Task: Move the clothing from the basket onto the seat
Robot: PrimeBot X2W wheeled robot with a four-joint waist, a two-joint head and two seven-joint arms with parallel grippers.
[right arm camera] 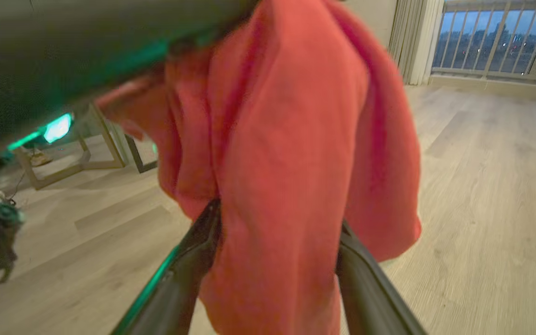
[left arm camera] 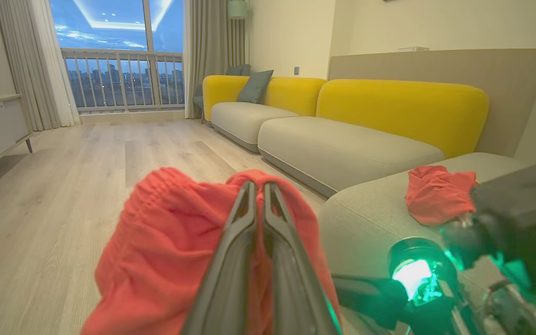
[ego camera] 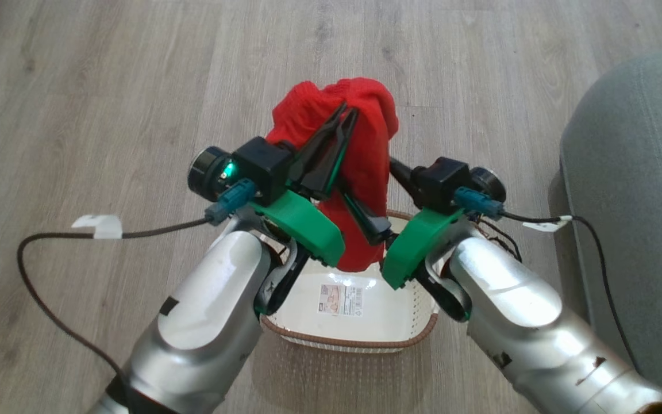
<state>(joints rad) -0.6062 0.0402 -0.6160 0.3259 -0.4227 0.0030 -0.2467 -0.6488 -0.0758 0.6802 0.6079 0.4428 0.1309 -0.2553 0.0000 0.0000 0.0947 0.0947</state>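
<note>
- A pale wood-plank floor (ego camera: 78, 115) runs to a tall window (left arm camera: 119, 46) with a railing and curtains (left arm camera: 35, 65); a yellow-backed sofa (left arm camera: 403, 109) lines the wall.
- The left gripper (left arm camera: 258, 186) is pinched tight on a red garment (ego camera: 365, 103), held up above the basket (ego camera: 354, 342).
- The right gripper (right arm camera: 275, 228) stands spread wide, and the garment hangs between its fingers.
- A second red piece (left arm camera: 438, 193) lies on the grey seat (left arm camera: 370, 214).
- The label sticker (ego camera: 341, 299) inside the basket carries print too small to read.
</note>
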